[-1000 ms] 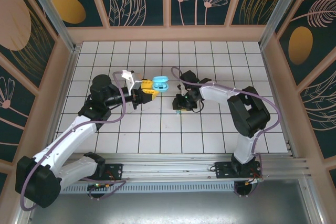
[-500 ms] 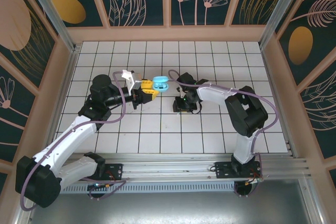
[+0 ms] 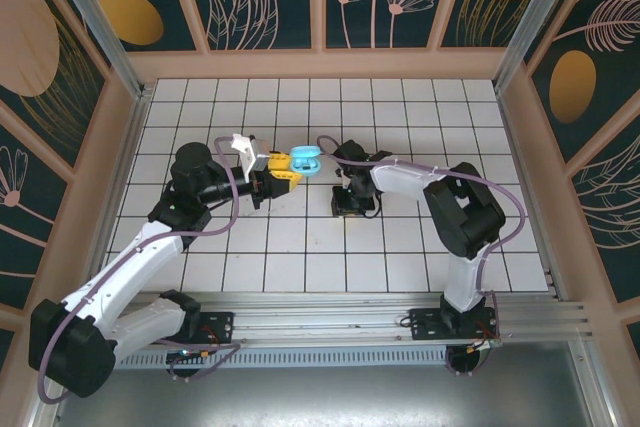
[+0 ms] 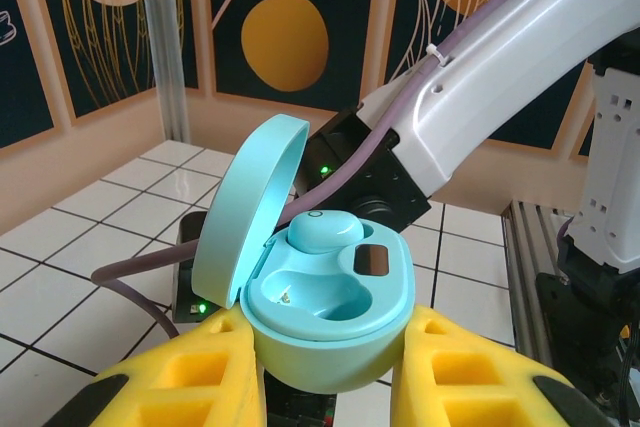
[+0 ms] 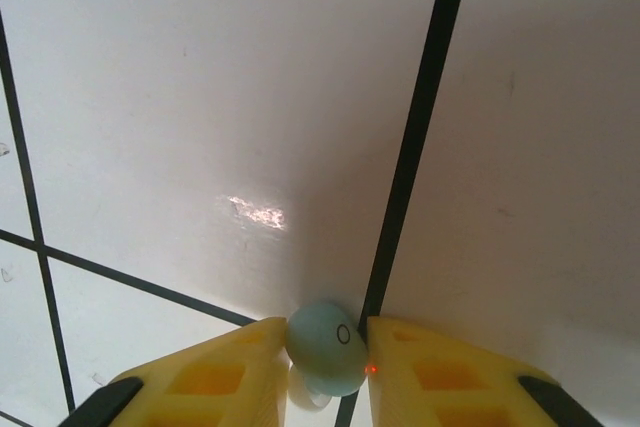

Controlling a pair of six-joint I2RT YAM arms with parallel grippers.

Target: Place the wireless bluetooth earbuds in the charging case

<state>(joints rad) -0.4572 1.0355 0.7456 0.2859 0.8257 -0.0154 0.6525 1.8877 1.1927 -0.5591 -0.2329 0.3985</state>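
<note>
One tabletop point(image 3: 420, 127): white tiles, dark grout.
Left gripper point(image 4: 330, 372): pinching open teal plastic oval charging case point(image 4: 330, 312), frame centre.
Right gripper point(image 5: 327, 339): pinching loose teal plastic earbud point(image 5: 322, 355), bottom centre, on tabletop.
Seated teal earbud point(image 4: 325, 232): in case's far pocket.

Pale teal on case point(image 4: 330, 317) and earbud point(image 4: 325, 232) in it; same teal, small dark ring, on loose earbud point(image 5: 328, 347). Yellow on fingers point(image 4: 170, 387). White tiles point(image 3: 300, 247), black grid lines. Dark teal walls point(image 3: 270, 17) with gold discs, pink leaf outlines.
</note>
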